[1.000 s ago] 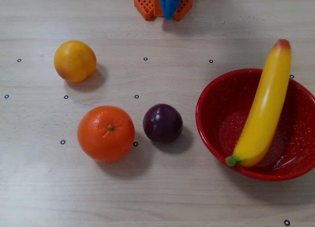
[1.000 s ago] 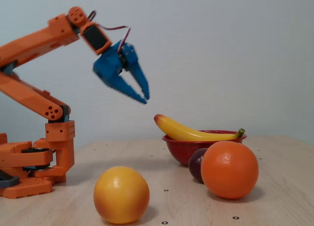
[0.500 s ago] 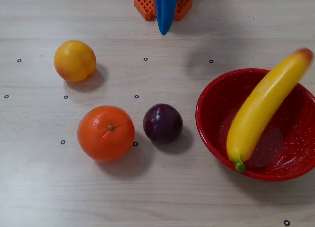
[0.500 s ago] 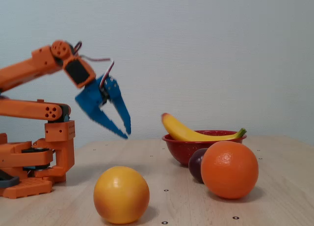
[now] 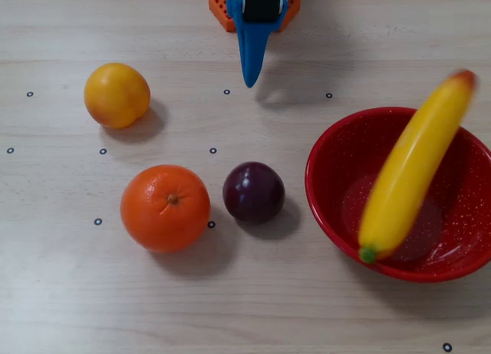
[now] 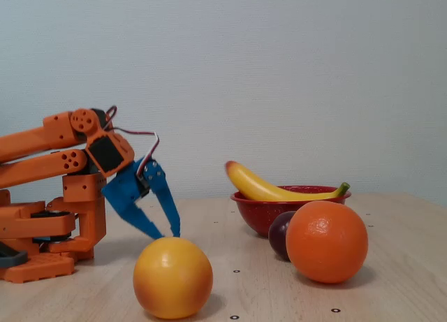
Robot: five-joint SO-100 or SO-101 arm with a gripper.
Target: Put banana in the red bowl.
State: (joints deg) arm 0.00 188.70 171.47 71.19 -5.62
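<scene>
The yellow banana point(image 5: 410, 170) lies across the red bowl point(image 5: 337, 150), its green stem tip at the near rim and its orange-red end sticking out over the far rim. In the fixed view the banana point(image 6: 269, 188) rests on the bowl point(image 6: 262, 214) with its red end raised to the left. My blue gripper point(image 5: 249, 74) hangs near the arm's base at the top of the overhead view, far from the bowl. Seen from the side, the gripper point(image 6: 167, 235) has its fingers slightly apart with nothing between them, tips close to the table.
A yellow-orange round fruit point(image 5: 116, 94) sits at the left, a large orange point(image 5: 165, 208) and a dark plum point(image 5: 253, 192) in the middle beside the bowl. The orange arm base point(image 6: 49, 231) stands at the far table edge.
The arm has folded down and back toward its base, lowering the gripper from high up to near the table. The banana has rocked slightly on the bowl.
</scene>
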